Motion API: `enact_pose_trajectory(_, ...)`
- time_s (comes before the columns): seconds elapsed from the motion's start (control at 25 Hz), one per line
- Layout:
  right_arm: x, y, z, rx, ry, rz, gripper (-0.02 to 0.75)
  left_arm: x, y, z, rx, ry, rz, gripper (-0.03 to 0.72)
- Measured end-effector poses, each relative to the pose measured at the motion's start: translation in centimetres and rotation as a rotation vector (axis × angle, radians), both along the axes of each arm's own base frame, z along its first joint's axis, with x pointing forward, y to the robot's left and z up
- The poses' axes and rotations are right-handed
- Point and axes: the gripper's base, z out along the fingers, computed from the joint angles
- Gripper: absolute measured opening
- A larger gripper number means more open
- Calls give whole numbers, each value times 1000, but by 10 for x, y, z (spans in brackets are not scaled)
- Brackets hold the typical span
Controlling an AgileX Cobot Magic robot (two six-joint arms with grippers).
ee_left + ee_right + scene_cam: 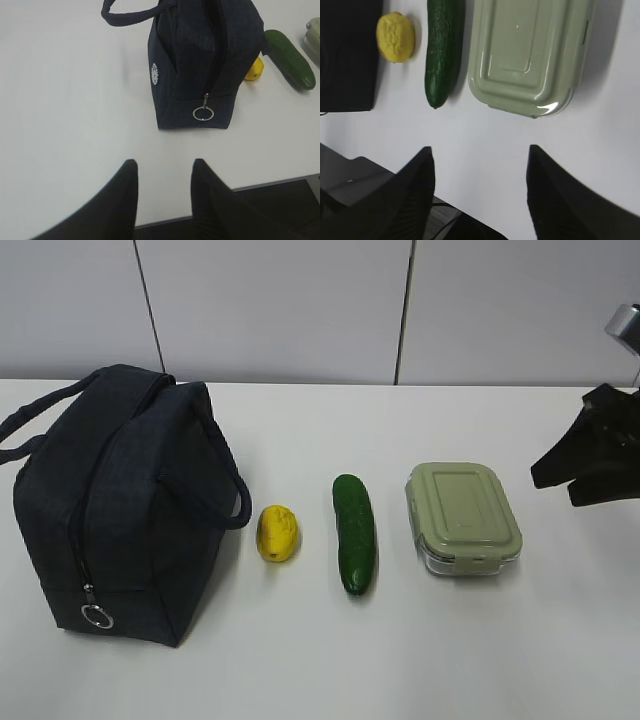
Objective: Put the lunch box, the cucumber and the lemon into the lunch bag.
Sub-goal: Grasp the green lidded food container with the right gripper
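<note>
The dark navy lunch bag (120, 500) stands at the table's left, its zipper looking shut, with the ring pull (97, 616) low on the near end. To its right lie the yellow lemon (278, 532), the dark green cucumber (355, 533) and the lunch box (462, 517) with its sage-green lid, all in a row. My right gripper (562, 485) hovers open and empty to the right of the lunch box. In the right wrist view it (480, 150) is above bare table in front of the lunch box (530, 55). My left gripper (165, 162) is open and empty, in front of the bag (200, 60).
The white table's front edge (250, 185) runs just under the left fingers (127, 185). A pale panelled wall (300, 310) stands behind the table. Bare table surface lies in front of the row of things and left of the bag.
</note>
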Motion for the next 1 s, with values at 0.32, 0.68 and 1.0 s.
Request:
enact_pose_trajectory(0.32,25,-45,2,146,-72,-9,435,0,0,0,0,0,0,239)
enact_pose_trajectory(0.68,58,-58,-42,193,-5,-5,435,0,0,0,0,0,0,239)
enact_pose_trajectory(1.0,61,-61,-71,189,73,9,435,0,0,0,0,0,0,239)
